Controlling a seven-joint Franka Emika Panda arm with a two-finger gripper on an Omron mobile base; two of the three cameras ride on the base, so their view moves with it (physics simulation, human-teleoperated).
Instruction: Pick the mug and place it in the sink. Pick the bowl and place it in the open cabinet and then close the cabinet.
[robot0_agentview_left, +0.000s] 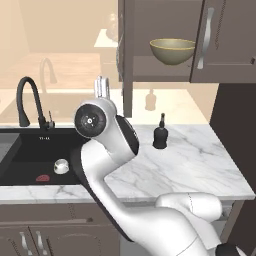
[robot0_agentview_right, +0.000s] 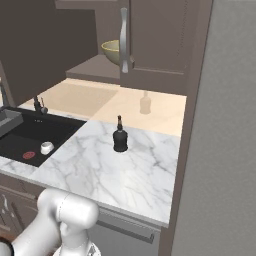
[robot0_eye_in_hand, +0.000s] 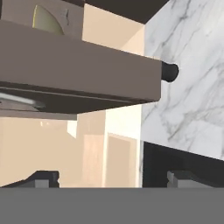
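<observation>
The olive-tan bowl (robot0_agentview_left: 172, 50) (robot0_agentview_right: 112, 50) sits on the lower shelf of the dark brown wall cabinet (robot0_agentview_left: 227, 55) (robot0_agentview_right: 160, 45). The cabinet's left door (robot0_agentview_right: 45, 45) is swung open and its right door is closed. In the hand view the bowl (robot0_eye_in_hand: 46, 22) peeks past that open door's edge (robot0_eye_in_hand: 78, 70). The small white mug (robot0_agentview_left: 61, 166) (robot0_agentview_right: 46, 147) stands inside the black sink (robot0_agentview_left: 25, 150) (robot0_agentview_right: 35, 130), beside the red drain. My gripper (robot0_agentview_left: 102, 86) (robot0_eye_in_hand: 113, 179) is raised over the counter left of the cabinet, open and holding nothing.
A black bottle (robot0_agentview_left: 160, 132) (robot0_agentview_right: 120, 136) (robot0_eye_in_hand: 169, 72) stands on the marble counter (robot0_agentview_left: 200, 160) under the cabinet. The black gooseneck faucet (robot0_agentview_left: 27, 97) rises behind the sink. A tall dark panel (robot0_agentview_left: 237, 130) borders the counter on the right.
</observation>
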